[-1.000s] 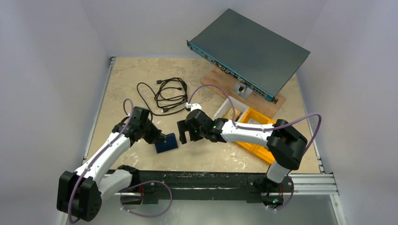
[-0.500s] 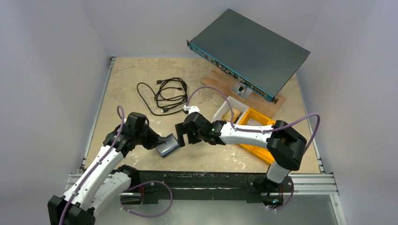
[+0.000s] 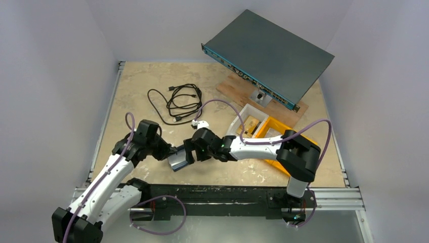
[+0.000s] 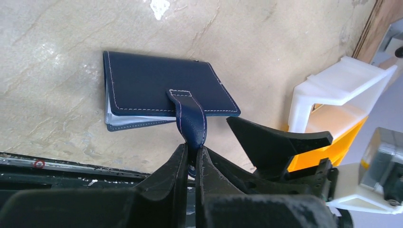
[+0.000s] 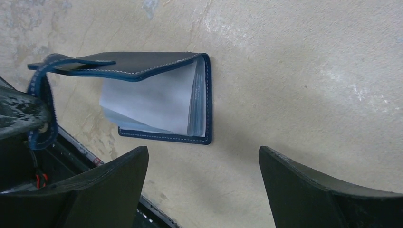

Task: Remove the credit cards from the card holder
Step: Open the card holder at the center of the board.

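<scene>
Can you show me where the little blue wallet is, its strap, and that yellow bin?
Wallet (image 4: 157, 85): left wrist view, on its dark blue top cover.
Strap (image 4: 191, 121): left wrist view, midway along its length.
Yellow bin (image 4: 349, 135): left wrist view, on its side wall.

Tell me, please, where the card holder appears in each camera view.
Top external: card holder sits below the middle, slightly left.
Left wrist: upper left of centre, outer cover facing the camera.
Right wrist: upper left, cover partly lifted.
Shared landmark: the left pincer, shut on its snap tab.
</scene>
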Controlling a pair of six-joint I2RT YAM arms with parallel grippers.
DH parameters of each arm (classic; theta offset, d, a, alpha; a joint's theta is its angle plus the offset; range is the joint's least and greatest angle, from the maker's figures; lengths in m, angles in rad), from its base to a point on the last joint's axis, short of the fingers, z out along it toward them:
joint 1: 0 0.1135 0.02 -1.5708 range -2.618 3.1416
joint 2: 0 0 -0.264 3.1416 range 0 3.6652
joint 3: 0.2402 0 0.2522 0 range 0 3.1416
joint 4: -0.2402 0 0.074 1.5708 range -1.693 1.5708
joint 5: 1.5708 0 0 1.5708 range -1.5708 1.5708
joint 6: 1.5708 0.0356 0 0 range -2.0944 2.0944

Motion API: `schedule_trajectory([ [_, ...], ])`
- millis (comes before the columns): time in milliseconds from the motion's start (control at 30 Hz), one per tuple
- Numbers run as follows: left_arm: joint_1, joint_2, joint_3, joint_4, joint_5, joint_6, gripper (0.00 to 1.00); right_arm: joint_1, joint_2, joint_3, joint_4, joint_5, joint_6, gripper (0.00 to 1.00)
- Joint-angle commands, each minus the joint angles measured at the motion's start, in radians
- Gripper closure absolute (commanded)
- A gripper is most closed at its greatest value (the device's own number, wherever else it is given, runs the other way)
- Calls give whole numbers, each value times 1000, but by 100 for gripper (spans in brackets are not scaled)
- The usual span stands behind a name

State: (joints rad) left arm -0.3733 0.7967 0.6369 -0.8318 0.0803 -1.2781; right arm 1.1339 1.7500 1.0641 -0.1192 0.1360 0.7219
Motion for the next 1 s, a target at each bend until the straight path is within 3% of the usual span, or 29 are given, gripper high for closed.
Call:
schedule_trajectory([
  [0, 22, 83, 93, -4, -73, 57, 100, 2, 23, 44, 69, 19, 38, 14],
  [333, 114, 331, 140, 65, -153, 191, 100, 1, 53, 47, 80, 60, 56, 19],
  [533, 134, 420, 99, 102, -156, 183, 100, 1, 61, 35, 80, 48, 73, 20],
  [800, 111, 387, -36, 114, -119, 73, 100, -8, 31, 3, 44, 98, 76, 24],
  [967, 31, 354, -68, 96, -139, -12, 100, -26, -6, -57, 43, 91, 96, 29],
])
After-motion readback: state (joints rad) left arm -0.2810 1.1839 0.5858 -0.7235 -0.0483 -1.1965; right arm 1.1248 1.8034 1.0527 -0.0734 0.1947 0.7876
